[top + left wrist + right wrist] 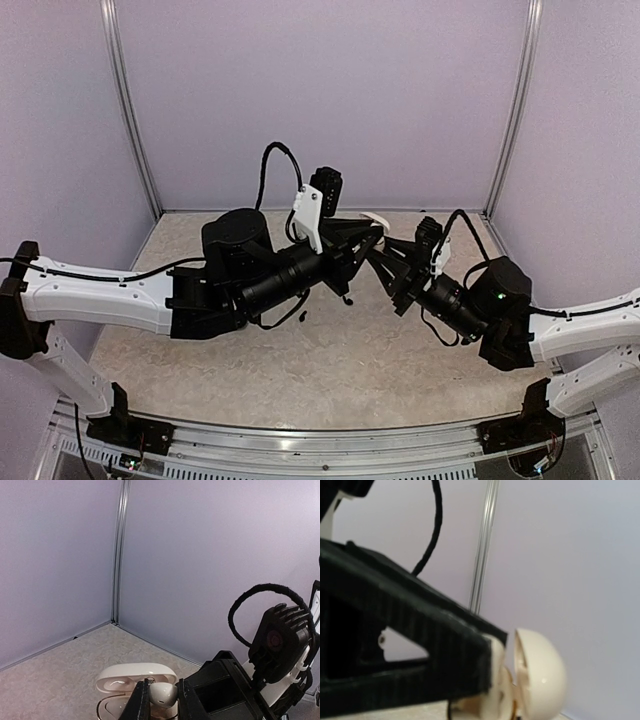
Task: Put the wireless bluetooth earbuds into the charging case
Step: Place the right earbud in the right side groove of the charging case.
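At lower frame centre, white earbud (162, 694) is pinched by left gripper (161, 702) over charging case (131, 677), clamped steady by right gripper (496, 672).

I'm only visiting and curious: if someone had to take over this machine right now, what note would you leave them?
Left gripper: jaws shut on a white earbud, held at the mouth of the open white case.
Right gripper: seems clamped on that case, steadying it.
Done: one earbud gripped and at the case.
Left: seat it in its slot and let go, then the other earbuds, the small dark ones on the table.
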Available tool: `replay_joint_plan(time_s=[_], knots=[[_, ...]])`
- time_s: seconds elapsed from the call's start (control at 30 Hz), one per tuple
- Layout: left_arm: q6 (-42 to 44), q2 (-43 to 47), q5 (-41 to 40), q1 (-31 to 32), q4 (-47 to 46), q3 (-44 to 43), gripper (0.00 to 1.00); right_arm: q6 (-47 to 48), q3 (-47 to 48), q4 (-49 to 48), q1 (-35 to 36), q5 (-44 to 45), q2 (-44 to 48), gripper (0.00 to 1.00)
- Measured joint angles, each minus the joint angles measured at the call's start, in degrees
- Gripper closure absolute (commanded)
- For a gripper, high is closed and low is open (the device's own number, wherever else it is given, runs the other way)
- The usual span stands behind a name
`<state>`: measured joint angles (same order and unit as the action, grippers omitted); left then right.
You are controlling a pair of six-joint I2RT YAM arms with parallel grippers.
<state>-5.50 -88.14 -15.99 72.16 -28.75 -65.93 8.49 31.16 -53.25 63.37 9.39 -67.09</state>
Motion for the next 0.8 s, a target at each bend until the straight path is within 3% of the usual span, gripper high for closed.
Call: replay_joint_plan(time_s=[0.8], knots=[[1.14,-0.22,-0.98,0.70,1.22,-0.24,0.56,0.00,0.00,0.35,0.00,0.98,0.24,1.00]])
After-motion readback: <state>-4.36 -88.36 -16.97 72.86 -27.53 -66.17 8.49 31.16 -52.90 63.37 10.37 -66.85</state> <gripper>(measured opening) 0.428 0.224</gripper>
